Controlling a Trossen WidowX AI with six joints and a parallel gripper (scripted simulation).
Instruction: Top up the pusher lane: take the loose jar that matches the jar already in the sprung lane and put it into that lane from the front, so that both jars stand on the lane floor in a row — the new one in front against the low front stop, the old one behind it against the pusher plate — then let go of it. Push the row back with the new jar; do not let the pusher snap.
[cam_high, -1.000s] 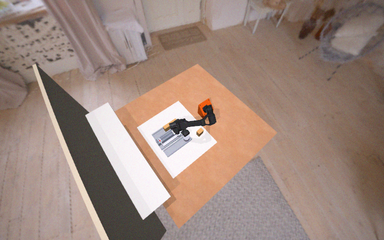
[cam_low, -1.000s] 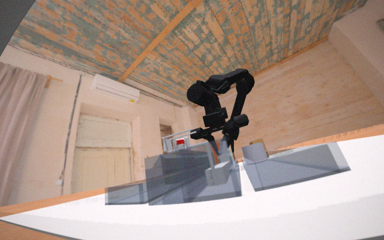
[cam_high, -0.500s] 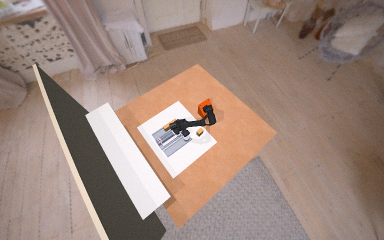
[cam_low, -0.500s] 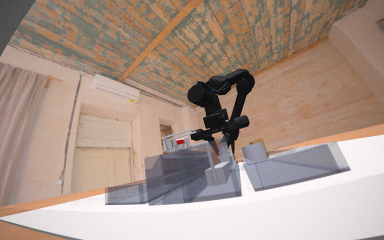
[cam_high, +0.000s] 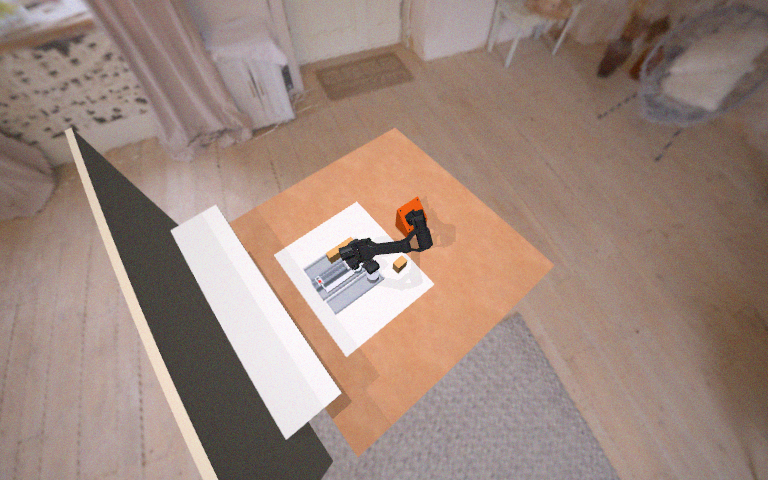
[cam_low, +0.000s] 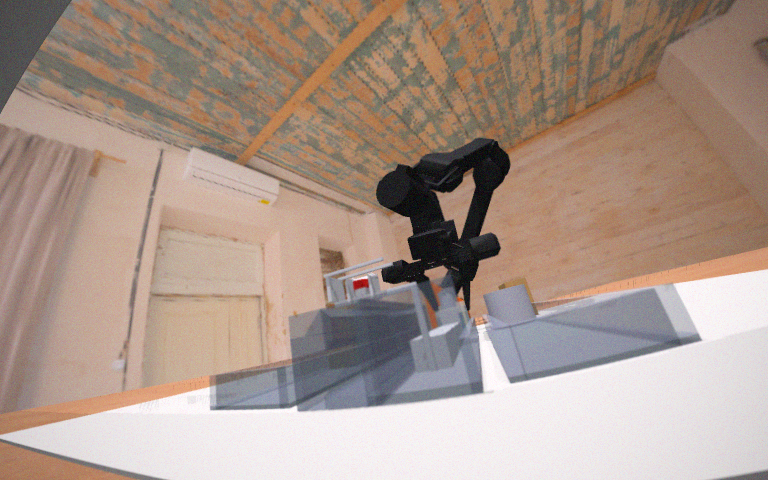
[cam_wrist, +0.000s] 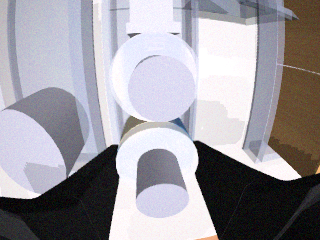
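In the wrist view, my black two-fingered gripper (cam_wrist: 155, 150) pinches the round white-shouldered jar with a grey knob (cam_wrist: 157, 150), while the clear-rimmed, pale-topped lane jar (cam_wrist: 161, 87) sits just beyond at twelve o'clock.

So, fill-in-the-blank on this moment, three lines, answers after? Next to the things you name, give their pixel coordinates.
The claw (cam_high: 355, 266) (cam_low: 451, 305) (cam_wrist: 155, 150) is shut on a ____.
In the wrist view, the big grey cylinder (cam_high: 372, 276) (cam_low: 509, 303) (cam_wrist: 30, 150) is at the picture's ____ edge.
In the top view, the arm's base plate (cam_high: 404, 219) is coloured ____.

Missing words: jar; left; orange.
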